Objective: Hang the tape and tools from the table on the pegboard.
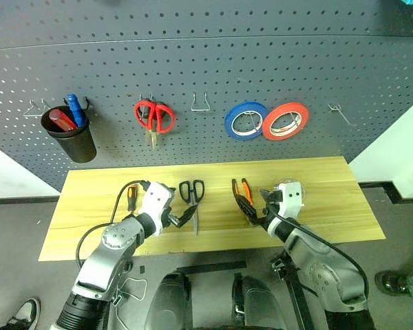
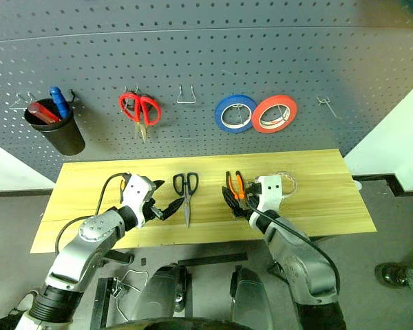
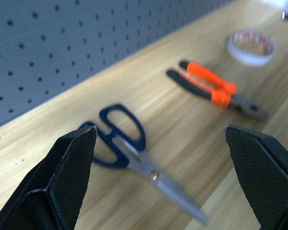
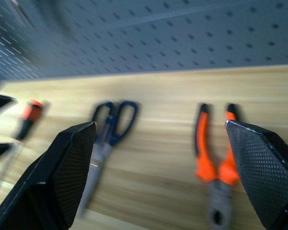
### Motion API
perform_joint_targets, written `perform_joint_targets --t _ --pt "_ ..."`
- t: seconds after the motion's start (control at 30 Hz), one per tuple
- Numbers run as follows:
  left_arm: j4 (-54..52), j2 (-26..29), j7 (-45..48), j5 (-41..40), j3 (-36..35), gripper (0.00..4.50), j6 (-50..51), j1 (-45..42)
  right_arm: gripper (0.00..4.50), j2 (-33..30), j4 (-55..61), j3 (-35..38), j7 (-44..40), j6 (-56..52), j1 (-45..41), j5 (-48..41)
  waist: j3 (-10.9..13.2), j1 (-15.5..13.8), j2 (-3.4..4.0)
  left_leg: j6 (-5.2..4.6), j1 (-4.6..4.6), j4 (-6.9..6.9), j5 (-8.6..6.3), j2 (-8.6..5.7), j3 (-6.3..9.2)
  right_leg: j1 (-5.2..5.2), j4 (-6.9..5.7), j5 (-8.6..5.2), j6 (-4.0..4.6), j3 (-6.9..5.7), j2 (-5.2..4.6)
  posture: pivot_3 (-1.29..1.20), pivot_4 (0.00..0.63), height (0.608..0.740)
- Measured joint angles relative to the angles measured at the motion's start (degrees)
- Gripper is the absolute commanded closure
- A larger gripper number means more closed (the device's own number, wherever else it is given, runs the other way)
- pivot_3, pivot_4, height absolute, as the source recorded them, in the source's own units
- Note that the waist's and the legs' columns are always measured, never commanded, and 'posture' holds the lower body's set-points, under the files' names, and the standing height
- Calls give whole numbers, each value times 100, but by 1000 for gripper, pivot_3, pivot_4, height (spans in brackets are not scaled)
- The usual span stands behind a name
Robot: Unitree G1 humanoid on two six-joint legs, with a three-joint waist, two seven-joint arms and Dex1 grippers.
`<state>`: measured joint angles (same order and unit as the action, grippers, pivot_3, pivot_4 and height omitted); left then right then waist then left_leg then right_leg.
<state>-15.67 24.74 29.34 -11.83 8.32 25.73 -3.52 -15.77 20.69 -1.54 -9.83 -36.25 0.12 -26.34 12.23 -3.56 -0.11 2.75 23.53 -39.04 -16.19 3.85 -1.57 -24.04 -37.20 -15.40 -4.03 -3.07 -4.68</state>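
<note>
On the table (image 1: 89, 206) lie the small screwdriver (image 1: 131, 197), the black-handled scissors (image 1: 192, 196), the orange-and-black pliers (image 1: 241, 192) and the whitish tape (image 3: 252, 48), in a row from left to right. My left gripper (image 1: 182, 216) hovers open just in front of the scissors (image 3: 129, 153), nothing between its fingers. My right gripper (image 1: 251, 212) is open and empty too, low over the pliers (image 4: 211, 158), and its wrist partly hides the tape. The pegboard (image 1: 206, 69) rises behind the table.
On the pegboard hang red-handled scissors (image 1: 153, 118), a blue roll (image 1: 245, 121), a red-orange roll (image 1: 285, 121) and a black cup (image 1: 72, 130) with pens. Bare wire hooks sit at the centre (image 1: 200, 104), far right (image 1: 341, 113) and far left (image 1: 36, 108).
</note>
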Motion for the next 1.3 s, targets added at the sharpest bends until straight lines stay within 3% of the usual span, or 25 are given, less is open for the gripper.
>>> perform_joint_targets --t 0.17,0.63,1.3 --pt "22 202 303 -13 -9 57 216 -340 0 -321 -561 107 42 -104 -232 444 37 2 -6 0 8 10 0 0 -1 -14 -2 1 -4 1 1 103 240 716" --pt "810 188 921 116 139 57 -132 -1230 0 -197 -1675 190 -52 258 -1446 1001 105 110 -12 -1 36 11 1 -1 0 -39 -4 12 -29 1 2 89 247 716" --pt "886 53 1042 278 377 57 -238 -1185 0 -66 -1957 214 -157 150 -1517 1330 189 134 -7 -1 43 14 0 -1 1 -47 -6 12 -35 0 1 85 273 716"
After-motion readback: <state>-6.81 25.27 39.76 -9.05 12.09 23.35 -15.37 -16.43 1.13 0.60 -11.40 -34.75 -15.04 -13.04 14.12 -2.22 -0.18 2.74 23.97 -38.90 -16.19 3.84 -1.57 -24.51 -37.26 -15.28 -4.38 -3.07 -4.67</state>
